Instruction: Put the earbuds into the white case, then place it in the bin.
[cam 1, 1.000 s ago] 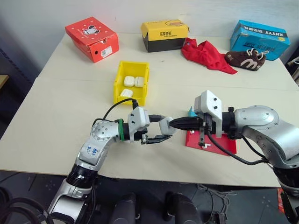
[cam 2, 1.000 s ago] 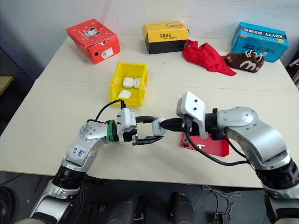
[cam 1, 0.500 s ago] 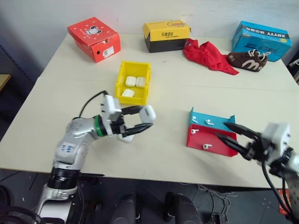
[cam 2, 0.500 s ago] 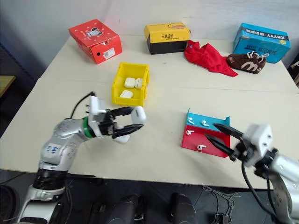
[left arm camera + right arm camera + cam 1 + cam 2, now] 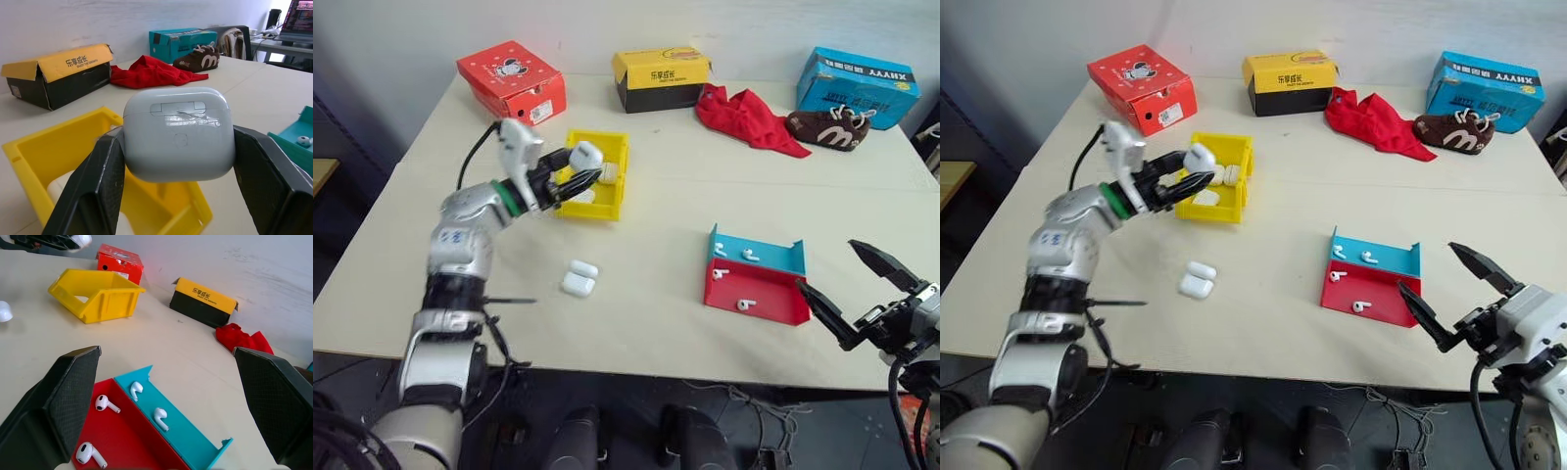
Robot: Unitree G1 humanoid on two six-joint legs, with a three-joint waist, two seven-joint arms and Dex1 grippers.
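Raised since earlier, left gripper [image 5: 576, 168] pinches the white case [image 5: 584, 155], apparently over the bin [image 5: 610, 199]; right gripper [image 5: 862, 291] spread above pale table [image 5: 656, 196].

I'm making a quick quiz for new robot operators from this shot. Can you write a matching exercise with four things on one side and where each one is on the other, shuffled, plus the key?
Things:
1. white case
2. earbuds
3. brown shoe
4. red cloth

Places:
A. in front of the blue box, at the table's far right
B. clamped in the left gripper, at the bin
C. lying in the red-and-blue tray
D. between the yellow-black box and the shoe

Pairs: 1-B, 2-C, 3-A, 4-D
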